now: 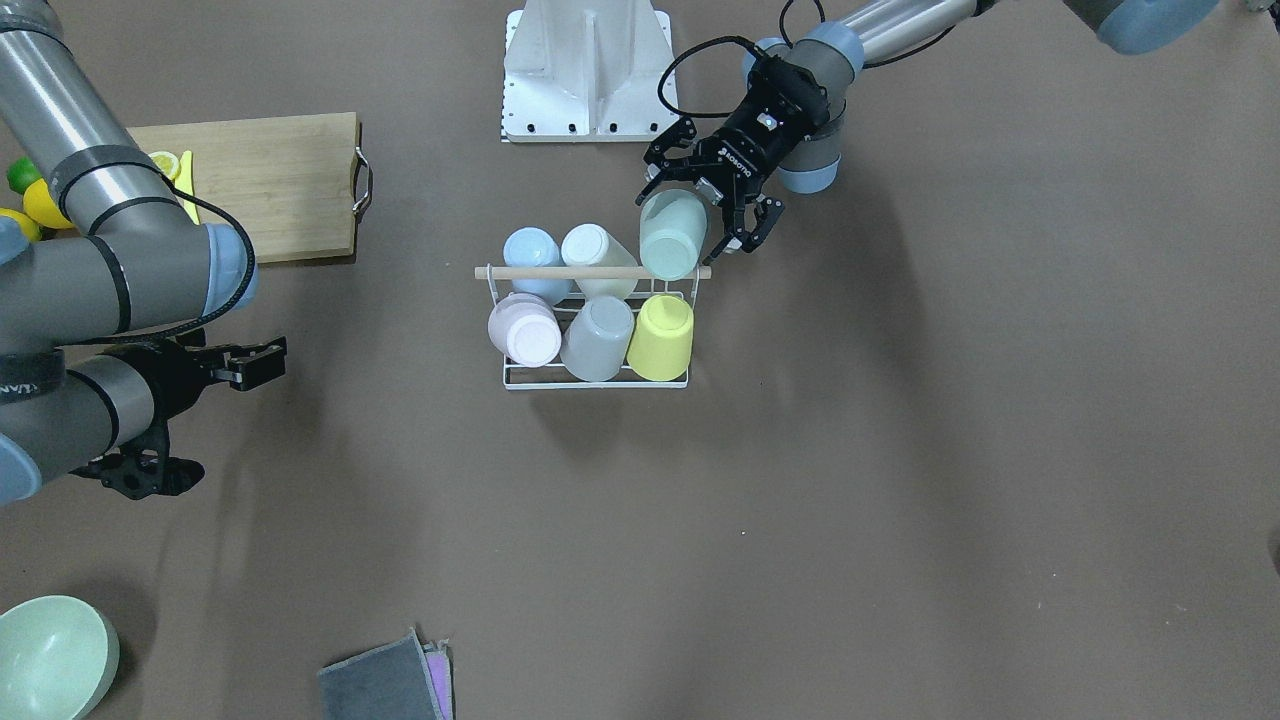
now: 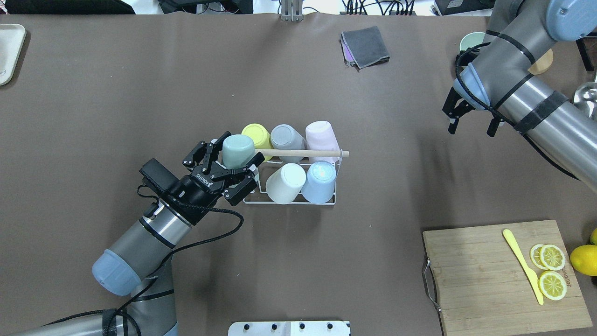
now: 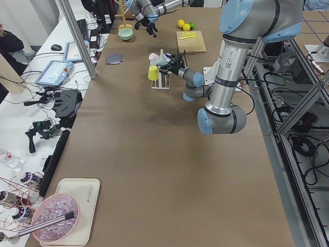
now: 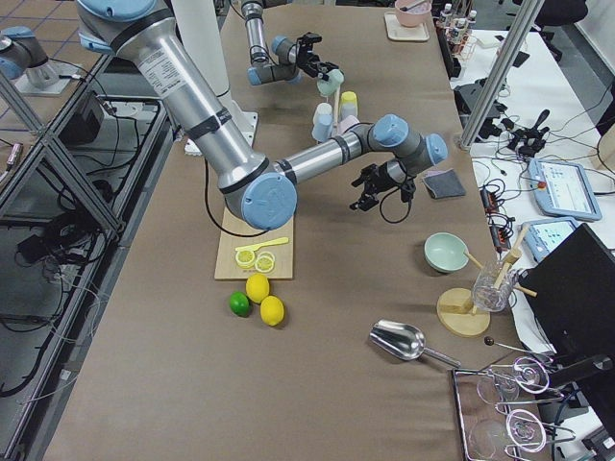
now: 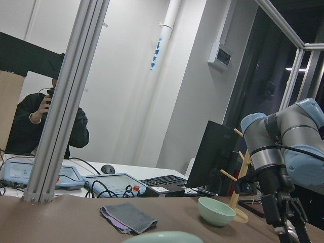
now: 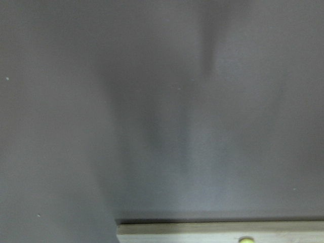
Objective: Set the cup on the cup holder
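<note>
The cup holder (image 1: 595, 383) is a white wire rack with a wooden rod (image 1: 560, 272) across its top, at the table's middle. It also shows in the overhead view (image 2: 289, 202). Blue (image 1: 530, 250), white (image 1: 595, 255), pink (image 1: 523, 330), grey (image 1: 598, 338) and yellow (image 1: 662, 337) cups sit upside down on its prongs. My left gripper (image 1: 700, 215) is open around a mint green cup (image 1: 672, 235), tilted above the rod's end, over the rack's corner nearest my base. From overhead the gripper (image 2: 238, 161) straddles the cup (image 2: 238, 150). My right gripper (image 2: 473, 123) is open and empty, far from the rack.
A wooden cutting board (image 2: 489, 270) with lemon slices and a yellow knife lies on my right, with whole lemons (image 2: 583, 259) beside it. A grey cloth (image 2: 366, 46) and a green bowl (image 1: 50, 655) lie at the far edge. The white arm base (image 1: 587, 70) stands behind the rack.
</note>
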`<state>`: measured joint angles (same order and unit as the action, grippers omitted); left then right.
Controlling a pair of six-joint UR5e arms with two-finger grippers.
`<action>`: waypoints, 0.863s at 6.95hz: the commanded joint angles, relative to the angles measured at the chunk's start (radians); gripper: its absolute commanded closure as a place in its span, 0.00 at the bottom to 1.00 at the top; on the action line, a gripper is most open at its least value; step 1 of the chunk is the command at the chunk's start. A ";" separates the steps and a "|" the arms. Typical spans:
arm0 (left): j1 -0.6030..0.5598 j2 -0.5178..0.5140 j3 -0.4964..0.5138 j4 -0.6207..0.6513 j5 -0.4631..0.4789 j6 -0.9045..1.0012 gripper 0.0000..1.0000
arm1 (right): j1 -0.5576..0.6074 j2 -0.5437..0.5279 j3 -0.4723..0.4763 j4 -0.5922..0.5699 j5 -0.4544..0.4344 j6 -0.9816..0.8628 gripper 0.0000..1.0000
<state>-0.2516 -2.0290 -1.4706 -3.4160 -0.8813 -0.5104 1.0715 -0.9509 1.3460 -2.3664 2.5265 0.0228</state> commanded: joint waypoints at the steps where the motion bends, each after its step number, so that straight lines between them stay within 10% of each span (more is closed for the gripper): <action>1: -0.001 0.000 -0.001 0.000 0.001 0.006 0.05 | 0.031 -0.169 0.149 0.157 -0.020 -0.063 0.00; 6: -0.165 0.019 -0.088 0.053 -0.010 -0.005 0.04 | 0.089 -0.411 0.297 0.402 -0.023 -0.050 0.04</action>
<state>-0.3418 -2.0145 -1.5448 -3.3960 -0.8851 -0.5069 1.1385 -1.3127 1.6279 -2.0258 2.5048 -0.0305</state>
